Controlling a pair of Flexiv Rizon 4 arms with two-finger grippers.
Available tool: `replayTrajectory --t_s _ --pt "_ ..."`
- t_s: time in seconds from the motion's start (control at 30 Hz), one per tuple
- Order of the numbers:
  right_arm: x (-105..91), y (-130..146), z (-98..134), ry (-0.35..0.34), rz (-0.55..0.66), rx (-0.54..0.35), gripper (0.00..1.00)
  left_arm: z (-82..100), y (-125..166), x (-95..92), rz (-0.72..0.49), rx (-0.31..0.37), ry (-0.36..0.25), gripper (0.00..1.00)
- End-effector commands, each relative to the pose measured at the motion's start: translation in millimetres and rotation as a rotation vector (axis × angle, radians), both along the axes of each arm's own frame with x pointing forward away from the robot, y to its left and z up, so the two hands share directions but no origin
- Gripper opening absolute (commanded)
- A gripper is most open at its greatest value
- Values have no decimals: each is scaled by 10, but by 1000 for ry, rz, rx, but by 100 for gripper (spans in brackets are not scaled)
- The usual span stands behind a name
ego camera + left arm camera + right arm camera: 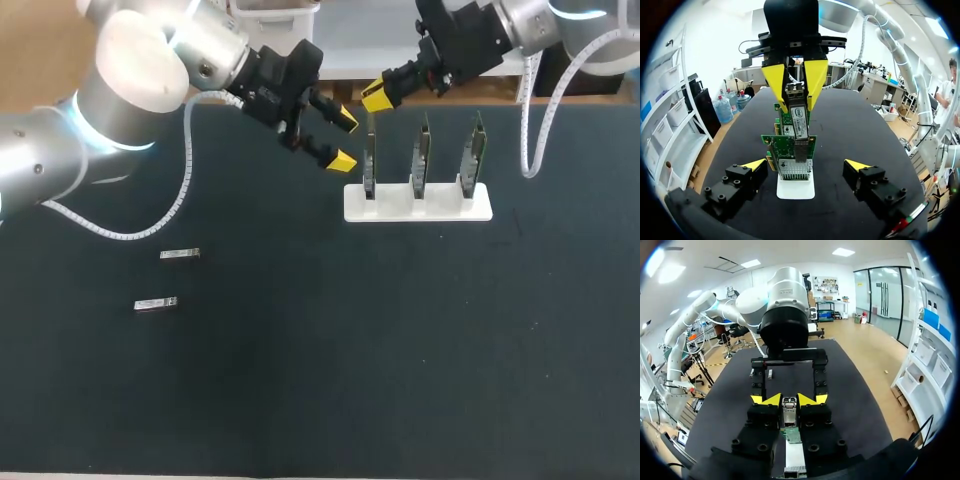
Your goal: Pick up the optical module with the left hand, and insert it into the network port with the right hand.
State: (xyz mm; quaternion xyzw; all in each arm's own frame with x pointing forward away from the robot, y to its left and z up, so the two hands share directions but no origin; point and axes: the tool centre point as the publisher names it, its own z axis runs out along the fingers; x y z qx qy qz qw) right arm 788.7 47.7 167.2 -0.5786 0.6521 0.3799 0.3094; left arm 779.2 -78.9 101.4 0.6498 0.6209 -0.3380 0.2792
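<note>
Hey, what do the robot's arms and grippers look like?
The left arm and right arm are rounded, silver-white, with glowing light-blue joint rings; a white ribbed cable trails from each. The left gripper and right gripper are black and blocky, with wedge-shaped yellow tips.

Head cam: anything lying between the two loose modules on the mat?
No. Head view shows bare black mat between the farther module and nearer module.

Bright overhead light; left arm glares white (table dark, soft shadows)

Port opening hidden behind optical module
</note>
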Motion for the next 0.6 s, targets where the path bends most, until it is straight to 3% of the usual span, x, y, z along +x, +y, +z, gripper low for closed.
replayTrajectory --t_s 0.03,0.6 --pt "4 5 4 -17 2 -2 0 9 -6 19 -2 6 4 100" --pt "-6 -3 13 -28 5 -8 0 9 -6 19 -2 6 4 100"
